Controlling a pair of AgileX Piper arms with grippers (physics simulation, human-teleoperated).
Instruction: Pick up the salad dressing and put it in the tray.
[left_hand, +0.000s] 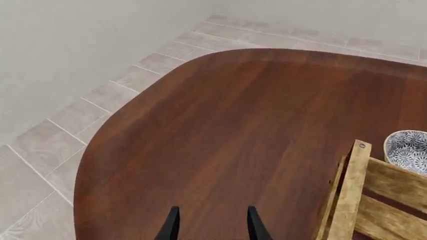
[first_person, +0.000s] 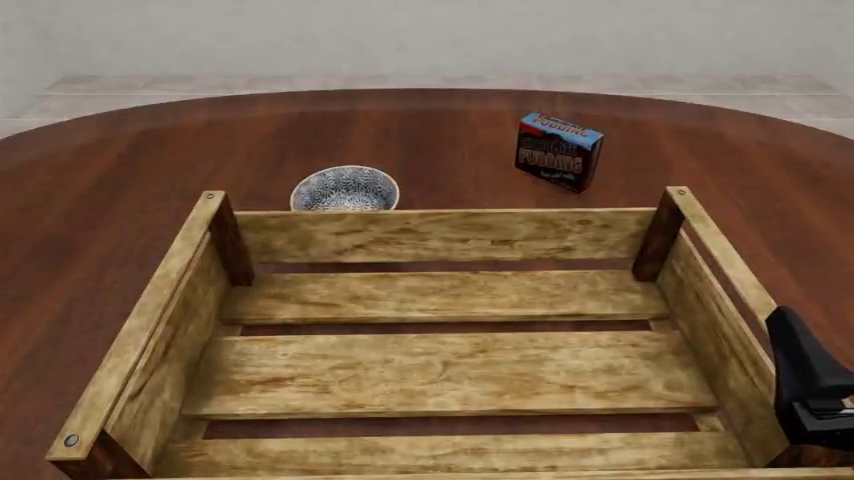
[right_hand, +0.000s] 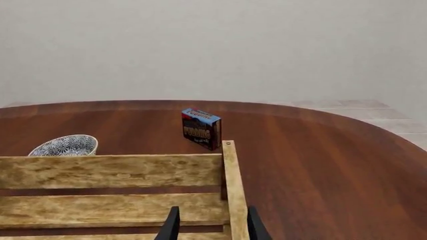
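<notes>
Inside, tray (first_person: 441, 375) holds nothing visible.

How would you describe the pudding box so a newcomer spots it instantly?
Start at the big light-wood slatted crate on the dark wooden table. Look beyond its far wall, toward the far right corner post: the pudding box stands upright there, apart from the crate. It is small, blue and black with lettering, unlike the round patterned bowl further left.

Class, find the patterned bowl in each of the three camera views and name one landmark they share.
Front view: patterned bowl just beyond the crate's far wall, left of centre.
Left wrist view: at the right edge, behind a crate post.
Right wrist view: far left, behind the crate wall.
Shared landmark: the wooden crate.
</notes>
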